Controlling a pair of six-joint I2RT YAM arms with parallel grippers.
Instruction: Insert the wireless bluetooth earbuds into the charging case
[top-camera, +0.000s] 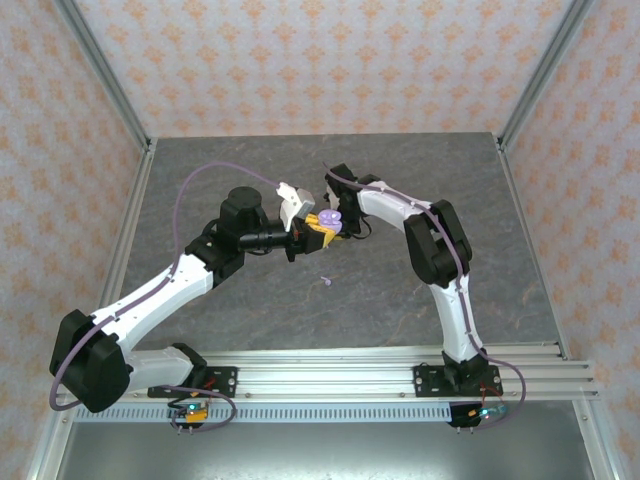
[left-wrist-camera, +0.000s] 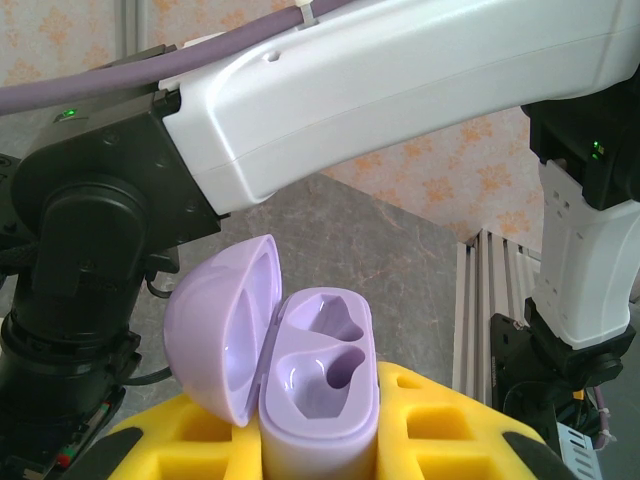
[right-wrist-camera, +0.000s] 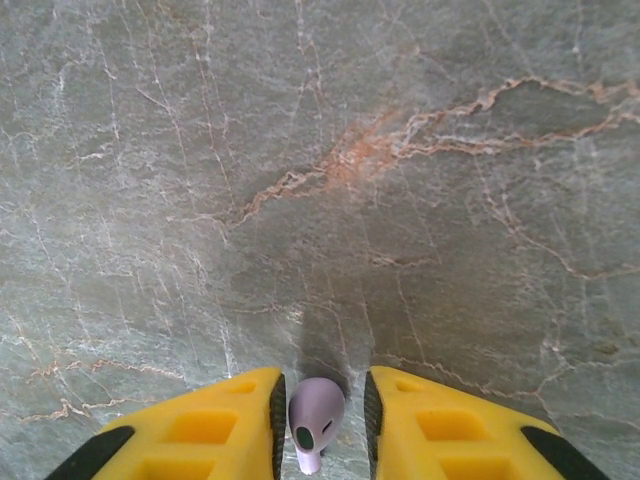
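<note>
The 2 arms reach in toward each other, the left gripper well above the right one. The left arm (top-camera: 150, 295) stretches up and forward from its base, forearm near level. The left gripper (top-camera: 316, 233) has its 2 yellow fingers closed on the lower body of a lavender charging case (left-wrist-camera: 320, 400), which stands upright between the jaws, lid open to one side. The right arm (top-camera: 440, 250) rises from its base, folds at the elbow and bends back leftward. The right gripper (right-wrist-camera: 320, 395) points down, a lavender earbud (right-wrist-camera: 316, 415) loose between its 2 yellow fingers, stem toward the wrist.
</note>
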